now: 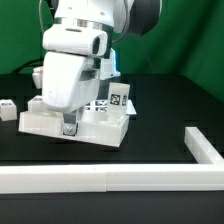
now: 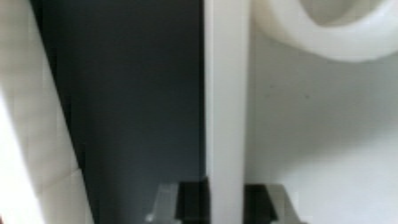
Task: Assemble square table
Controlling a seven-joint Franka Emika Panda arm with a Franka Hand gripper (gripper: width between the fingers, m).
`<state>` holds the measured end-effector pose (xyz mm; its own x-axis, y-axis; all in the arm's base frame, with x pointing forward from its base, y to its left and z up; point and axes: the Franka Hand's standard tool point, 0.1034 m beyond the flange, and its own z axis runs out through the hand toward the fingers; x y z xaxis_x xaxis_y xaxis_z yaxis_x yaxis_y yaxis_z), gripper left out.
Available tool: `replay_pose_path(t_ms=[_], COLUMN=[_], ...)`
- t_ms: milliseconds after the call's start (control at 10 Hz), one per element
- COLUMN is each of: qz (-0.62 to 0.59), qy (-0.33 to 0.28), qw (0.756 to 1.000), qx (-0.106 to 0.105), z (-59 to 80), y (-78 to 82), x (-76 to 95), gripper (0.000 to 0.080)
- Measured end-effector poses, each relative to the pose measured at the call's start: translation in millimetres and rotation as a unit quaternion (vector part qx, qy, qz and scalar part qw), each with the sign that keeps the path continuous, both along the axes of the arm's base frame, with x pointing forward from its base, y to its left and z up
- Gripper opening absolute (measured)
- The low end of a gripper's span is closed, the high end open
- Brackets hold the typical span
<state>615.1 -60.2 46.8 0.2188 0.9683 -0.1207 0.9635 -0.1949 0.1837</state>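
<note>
— Counting off my two screens: one square top (image 1: 100, 128), one gripper (image 1: 68, 126) and three legs I can make out.

— Where are the legs?

— One leg (image 1: 8, 108) stands alone at the exterior view's left, near the top's corner but apart from it. A second leg (image 1: 120, 98) sits behind the top's left part, and a third leg (image 1: 100, 105) stands upright in the top's right corner, its tag facing me. The arm (image 1: 80, 50) covers much of what lies behind the top.

— And the gripper?

— It is down at the middle of the top's near side. In the wrist view, the raised rim (image 2: 224, 100) runs straight between the two dark fingers (image 2: 178, 203), which press against it from both sides, so I read the gripper (image 2: 224, 205) as pinching that rim. One round corner socket (image 2: 329, 30) shows further along, inside the tray.

— Edges? Room to move?

— One L-shaped wall (image 1: 100, 180) runs along the near side and turns back at the exterior view's right. Between the top and that turned end I see a wide stretch of bare black table (image 1: 160, 110). A narrower dark strip separates the top's front edge from the wall. The exterior view's left is tighter, with the lone leg there.
</note>
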Motion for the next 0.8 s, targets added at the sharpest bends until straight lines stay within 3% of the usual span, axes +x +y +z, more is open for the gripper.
replay_pose_path(t_ms=[200,300,400,800], qz=[0.041,0.052,0.06,0.053], qy=[-0.006,-0.034,-0.063,-0.062], qw=[0.999,0.998,0.996,0.997], qx=[0.007,0.013,0.015,0.015], z=[0.7,3.8,6.7,6.8], y=[52.2,73.6,88.0,82.3], x=[36.5,57.8,68.1,66.9], gripper=[0.0047,0.0047,0.0048,0.0049])
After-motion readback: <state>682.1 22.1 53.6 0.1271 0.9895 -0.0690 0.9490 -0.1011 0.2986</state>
